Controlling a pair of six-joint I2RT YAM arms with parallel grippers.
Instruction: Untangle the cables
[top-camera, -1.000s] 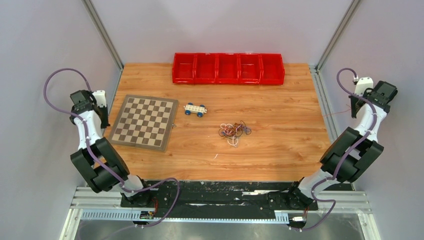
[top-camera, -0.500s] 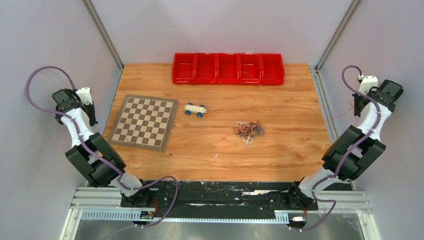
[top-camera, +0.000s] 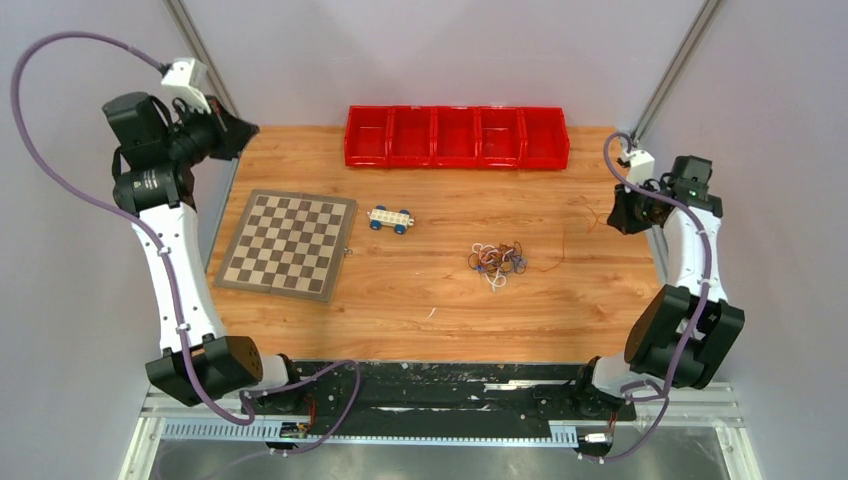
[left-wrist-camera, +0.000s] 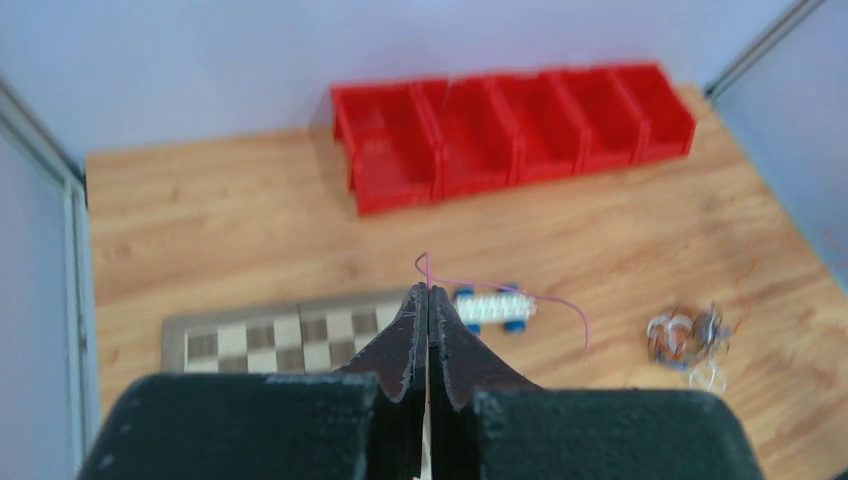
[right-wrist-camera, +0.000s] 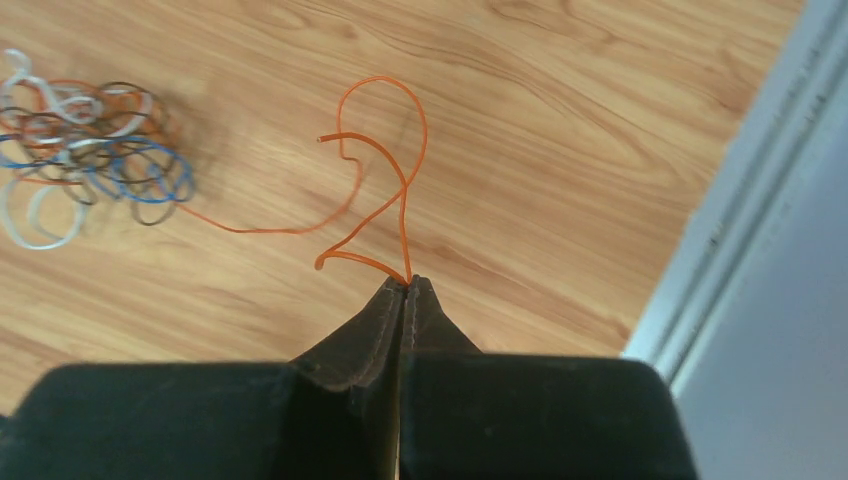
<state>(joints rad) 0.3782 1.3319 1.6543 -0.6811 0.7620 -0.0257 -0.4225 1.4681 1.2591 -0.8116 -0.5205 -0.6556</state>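
Observation:
The cables (top-camera: 498, 260) lie as a small tangle of white, blue, orange and black wires right of the table's centre. The tangle also shows in the left wrist view (left-wrist-camera: 690, 338) and the right wrist view (right-wrist-camera: 85, 140). My left gripper (top-camera: 245, 132) is raised high at the back left. It is shut (left-wrist-camera: 428, 288) on a thin pink wire (left-wrist-camera: 520, 295) whose far end hangs free of the tangle. My right gripper (top-camera: 612, 215) is shut (right-wrist-camera: 405, 283) on a looping orange wire (right-wrist-camera: 402, 190); a thin orange strand trails to the tangle.
A row of red bins (top-camera: 457, 137) stands at the back. A chessboard (top-camera: 290, 243) lies at the left, with a white toy car with blue wheels (top-camera: 390, 219) beside it. Grey walls and metal rails close in both sides.
The tangle first slid right. Then my left arm rose high toward the back left with its wire, and my right gripper came in over the table's right edge, leaving the orange wire slack.

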